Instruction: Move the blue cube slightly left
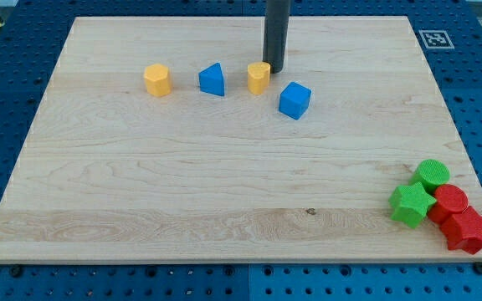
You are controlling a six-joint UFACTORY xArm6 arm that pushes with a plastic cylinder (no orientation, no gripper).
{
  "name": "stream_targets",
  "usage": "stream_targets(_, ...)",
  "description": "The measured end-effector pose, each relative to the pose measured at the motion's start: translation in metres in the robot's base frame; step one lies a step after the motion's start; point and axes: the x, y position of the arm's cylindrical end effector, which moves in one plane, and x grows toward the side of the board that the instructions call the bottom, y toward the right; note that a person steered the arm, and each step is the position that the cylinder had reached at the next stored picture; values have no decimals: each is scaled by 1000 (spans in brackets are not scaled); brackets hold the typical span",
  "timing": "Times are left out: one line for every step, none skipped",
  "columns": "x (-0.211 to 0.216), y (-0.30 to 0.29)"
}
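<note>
The light wooden board [224, 176] lies on a blue perforated table [7, 58]. The dark straight rod comes down from the view's top, and my tip [274, 70] rests on the board near its upper middle; it is a plain rod end with no jaws, so nothing is held or clamped. The blue plastic cube [294, 100] lies just below and to the view's right of my tip, close to it but apart, with a strip of bare wood showing between them. The small yellow heart-shaped block [258, 77] sits right against the tip's left side; whether they touch cannot be told. Further to the view's left stand the blue triangular block [212, 79] and then the yellow hexagonal block [157, 80], roughly in a row. At the board's lower right corner a cluster is packed together: a green cylinder [432, 174], a green star-shaped block [411, 205], a red cylinder [450, 201] and a red star-shaped block [468, 231].
</note>
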Motion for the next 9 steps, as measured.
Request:
stream_targets(1,0)
stream_targets(2,0)
stream_targets(2,19)
stream_targets(19,41)
stream_targets(39,41)
stream_targets(46,40)
stream_targets(52,40)
stream_targets(54,33)
stream_targets(57,30)
